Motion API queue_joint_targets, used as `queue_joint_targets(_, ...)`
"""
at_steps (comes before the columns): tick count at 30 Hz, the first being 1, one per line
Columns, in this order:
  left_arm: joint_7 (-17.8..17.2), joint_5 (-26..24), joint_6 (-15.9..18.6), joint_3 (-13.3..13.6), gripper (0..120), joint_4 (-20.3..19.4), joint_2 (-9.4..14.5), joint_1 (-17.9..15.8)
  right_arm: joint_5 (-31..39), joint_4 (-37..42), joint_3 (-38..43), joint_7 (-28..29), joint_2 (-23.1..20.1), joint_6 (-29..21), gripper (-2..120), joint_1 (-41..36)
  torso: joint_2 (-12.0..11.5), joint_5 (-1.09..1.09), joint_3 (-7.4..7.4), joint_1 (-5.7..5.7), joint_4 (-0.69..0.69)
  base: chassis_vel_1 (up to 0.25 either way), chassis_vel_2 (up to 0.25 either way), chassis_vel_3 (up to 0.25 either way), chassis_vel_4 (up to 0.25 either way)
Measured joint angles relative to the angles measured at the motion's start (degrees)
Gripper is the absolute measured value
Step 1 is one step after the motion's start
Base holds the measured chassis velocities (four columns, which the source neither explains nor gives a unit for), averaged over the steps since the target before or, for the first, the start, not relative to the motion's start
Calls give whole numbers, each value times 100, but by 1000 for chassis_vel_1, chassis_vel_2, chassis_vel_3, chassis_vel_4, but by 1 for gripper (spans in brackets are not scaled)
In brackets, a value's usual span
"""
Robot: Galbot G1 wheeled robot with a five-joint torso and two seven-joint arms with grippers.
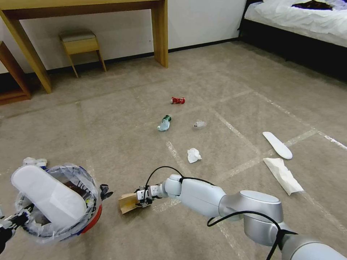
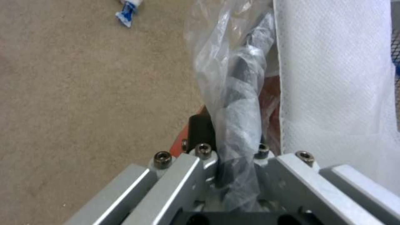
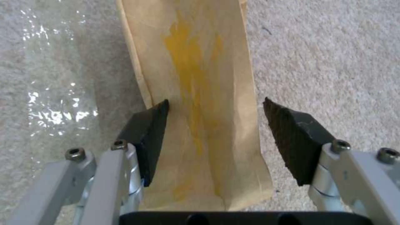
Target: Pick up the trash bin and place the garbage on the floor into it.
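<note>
The red trash bin (image 1: 94, 216), lined with a crinkled clear bag, hangs at the lower left with a white slipper (image 1: 47, 195) lying in its mouth. My left gripper (image 2: 233, 140) is shut on the bin's rim and liner. A brown paper bag (image 3: 200, 62) lies flat on the carpet, and my right gripper (image 3: 214, 106) is open with one dark pad (image 3: 152, 134) on each side of it. In the head view that gripper (image 1: 142, 196) sits at the paper bag (image 1: 126, 204). More garbage lies beyond: crumpled tissue (image 1: 193, 155), bluish bottle (image 1: 164, 124), red can (image 1: 178, 100), clear wrapper (image 1: 199, 124), another slipper (image 1: 277, 144), white paper wrapper (image 1: 283, 176).
Whitish tape lines (image 1: 235, 131) cross the carpet. A wooden desk (image 1: 159, 32) and a small stool (image 1: 81, 45) stand against the far wall, and a bed (image 1: 300, 21) is at the far right. A small blue-white scrap (image 2: 127, 12) lies beside the bin.
</note>
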Motion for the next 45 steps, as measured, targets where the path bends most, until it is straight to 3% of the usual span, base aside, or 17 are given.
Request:
queue_joint_targets(11,-1,26,-15,24,1,1,-15,4,-17,-229,140,34,77,74,56,-56,0,0,0,0,0,0,0,0,0)
queue_joint_targets(24,-23,28,-21,57,1,-100,-27,36,20,-345,233,81,130,90,14,-227,0,2,-1,0,1,0,0,0,0)
queue_joint_targets(34,-23,30,-27,48,1,-138,-51,63,83,-272,247,149,40,92,5,-265,0,0,0,0,1,0,0,0,0)
queue_joint_targets(45,-38,48,-6,75,1,-239,-88,77,560,503,393,369,-528,-41,4,-217,0,-1,1,0,-2,0,0,0,0)
